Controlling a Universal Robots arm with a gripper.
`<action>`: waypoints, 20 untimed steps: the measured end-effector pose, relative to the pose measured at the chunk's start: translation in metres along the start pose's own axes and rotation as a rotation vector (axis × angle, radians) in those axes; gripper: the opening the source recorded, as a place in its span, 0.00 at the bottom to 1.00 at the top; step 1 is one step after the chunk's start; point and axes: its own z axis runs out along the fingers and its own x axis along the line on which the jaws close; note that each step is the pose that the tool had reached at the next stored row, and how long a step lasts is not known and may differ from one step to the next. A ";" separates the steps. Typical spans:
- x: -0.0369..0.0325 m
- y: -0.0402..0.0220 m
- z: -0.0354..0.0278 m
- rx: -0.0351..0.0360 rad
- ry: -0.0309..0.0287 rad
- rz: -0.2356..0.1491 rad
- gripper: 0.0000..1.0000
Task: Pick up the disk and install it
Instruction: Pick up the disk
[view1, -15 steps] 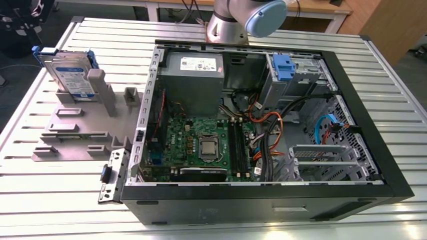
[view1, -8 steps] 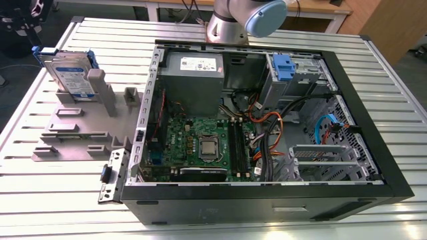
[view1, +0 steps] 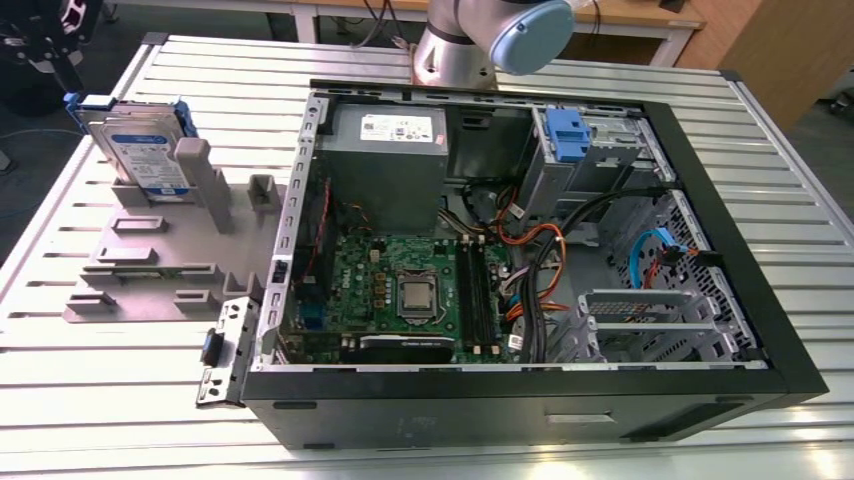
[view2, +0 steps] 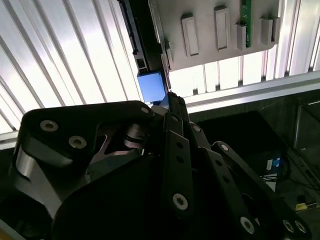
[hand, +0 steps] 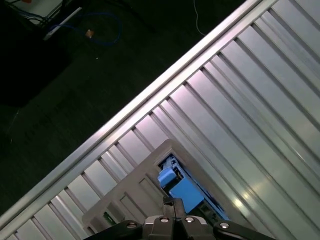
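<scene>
The disk (view1: 140, 150) stands on edge in a grey holder (view1: 147, 265) at the exterior view's left, on a ribbed metal table (view1: 120, 400); beside it lies an open computer case (view1: 534, 400) showing its circuit board (view1: 400, 290), grey power box (view1: 387, 165) and cables (view1: 534, 250); the arm (view1: 487, 40) rises behind the case.

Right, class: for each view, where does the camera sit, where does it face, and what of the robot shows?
Exterior view: off the robot, looking down on the table, computer case and disk; the arm shows.
First wrist view: on the wrist, facing down past the end effector at the disk.
Second wrist view: on the wrist; end effector in front, disk beyond.
Shared: both wrist views show the disk's blue caddy.
</scene>
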 end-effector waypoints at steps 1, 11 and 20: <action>0.0000 0.0000 0.0000 0.0006 0.0006 -0.015 0.11; 0.0000 0.0000 0.0000 0.0035 0.0037 -0.094 0.11; 0.0000 0.0000 0.0000 0.0036 0.0039 -0.098 0.11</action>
